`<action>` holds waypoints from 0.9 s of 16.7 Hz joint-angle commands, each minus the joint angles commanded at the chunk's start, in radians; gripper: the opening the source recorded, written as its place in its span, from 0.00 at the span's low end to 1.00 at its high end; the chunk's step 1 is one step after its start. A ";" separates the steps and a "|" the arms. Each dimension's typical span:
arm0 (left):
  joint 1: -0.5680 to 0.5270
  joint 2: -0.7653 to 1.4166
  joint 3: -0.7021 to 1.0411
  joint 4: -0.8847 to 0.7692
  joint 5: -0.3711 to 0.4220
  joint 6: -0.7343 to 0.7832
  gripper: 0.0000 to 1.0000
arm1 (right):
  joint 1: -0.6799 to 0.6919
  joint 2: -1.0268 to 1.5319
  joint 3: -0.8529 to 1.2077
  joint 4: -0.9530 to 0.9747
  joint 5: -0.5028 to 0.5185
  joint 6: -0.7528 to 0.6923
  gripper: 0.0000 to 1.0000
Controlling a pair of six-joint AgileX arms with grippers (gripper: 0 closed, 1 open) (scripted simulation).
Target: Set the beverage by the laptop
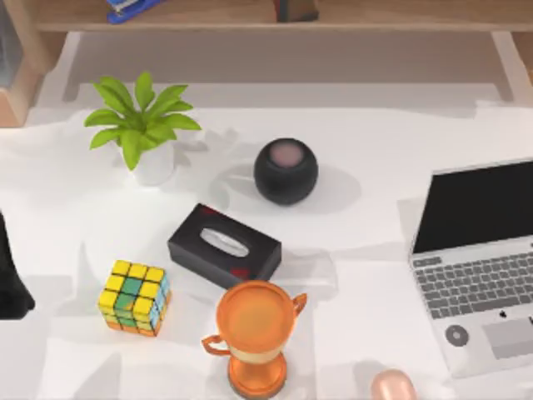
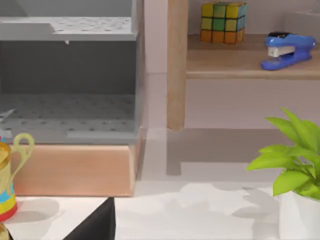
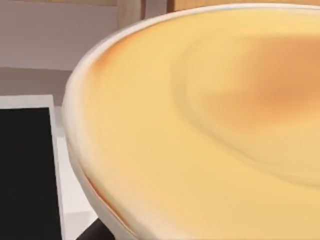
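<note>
The laptop (image 1: 479, 258) lies open at the table's right edge, black screen up and grey keys towards the front; its dark screen (image 3: 25, 175) also shows in the right wrist view. A pinkish rounded thing (image 1: 393, 387), likely the beverage, peeks in at the table's front edge, left of the laptop's front corner. In the right wrist view a pale orange-yellow rounded surface with a white rim (image 3: 210, 125) sits very close to the camera. My left arm (image 1: 12, 279) is a dark shape parked at the table's left edge.
An orange trophy cup (image 1: 254, 329) stands at the front centre, with a black tissue box (image 1: 223, 246) behind it. A colour cube (image 1: 133, 297) is at the front left, a potted plant (image 1: 143, 125) at the back left and a black round speaker (image 1: 286, 171) at the back centre.
</note>
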 joint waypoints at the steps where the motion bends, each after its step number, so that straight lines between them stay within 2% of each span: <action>1: 0.000 0.000 0.000 0.000 0.000 0.000 1.00 | 0.000 0.024 -0.005 0.034 0.000 0.000 0.00; 7: 0.000 0.000 0.000 0.000 0.000 0.000 1.00 | -0.004 0.154 -0.049 0.170 0.000 0.001 0.00; 14: 0.000 0.000 0.000 0.000 0.000 0.000 1.00 | -0.005 0.188 -0.075 0.172 0.001 0.001 0.00; 15: 0.000 0.000 0.000 0.000 0.000 0.000 1.00 | -0.005 0.188 -0.075 0.172 0.001 0.001 0.08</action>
